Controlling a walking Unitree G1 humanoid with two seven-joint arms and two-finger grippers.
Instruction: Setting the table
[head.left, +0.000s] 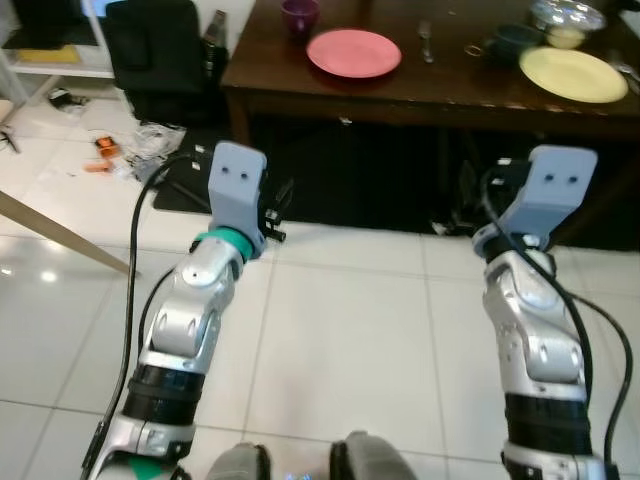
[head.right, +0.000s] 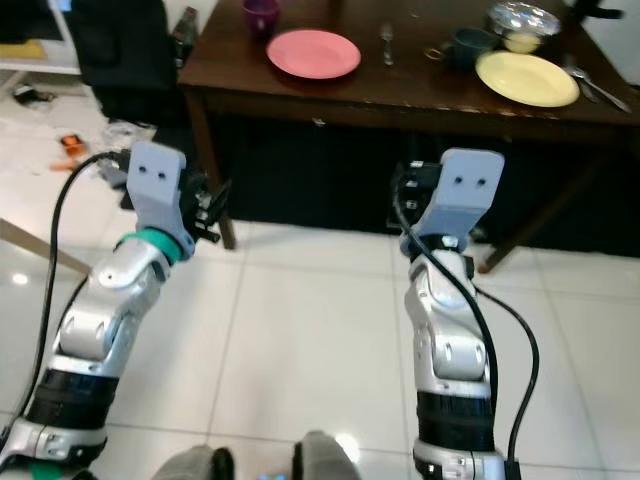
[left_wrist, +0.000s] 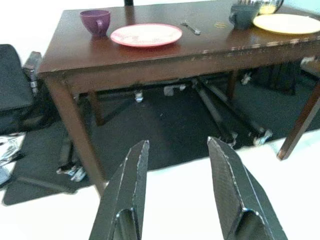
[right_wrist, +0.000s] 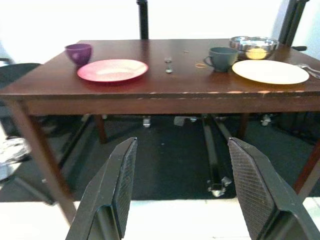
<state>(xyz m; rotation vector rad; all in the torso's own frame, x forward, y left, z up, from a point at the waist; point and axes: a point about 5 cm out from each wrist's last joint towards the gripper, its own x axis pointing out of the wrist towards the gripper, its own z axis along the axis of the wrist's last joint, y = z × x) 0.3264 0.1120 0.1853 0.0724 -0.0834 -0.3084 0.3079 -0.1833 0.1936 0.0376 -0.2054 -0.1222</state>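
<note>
A dark wooden table (head.left: 400, 95) stands ahead of me. On it, from left to right, are a purple cup (head.left: 299, 15), a pink plate (head.left: 354, 52), a fork (head.left: 425, 42), a dark teal mug (head.left: 515, 42), a yellow plate (head.left: 573, 73) and a metal bowl (head.left: 567, 18). Both arms are raised in front of the table's near edge, higher than its top. My left gripper (left_wrist: 178, 144) is open and empty, pointing toward the table's left end. My right gripper (right_wrist: 183, 142) is open and empty too, aimed at the table's middle.
A black chair (head.left: 155, 50) and a bottle (head.left: 213, 40) stand left of the table, with small clutter (head.left: 110, 150) on the white tiles there. A wooden bar (head.left: 60, 235) slants across the floor at far left. A dark rug (right_wrist: 170, 165) lies under the table.
</note>
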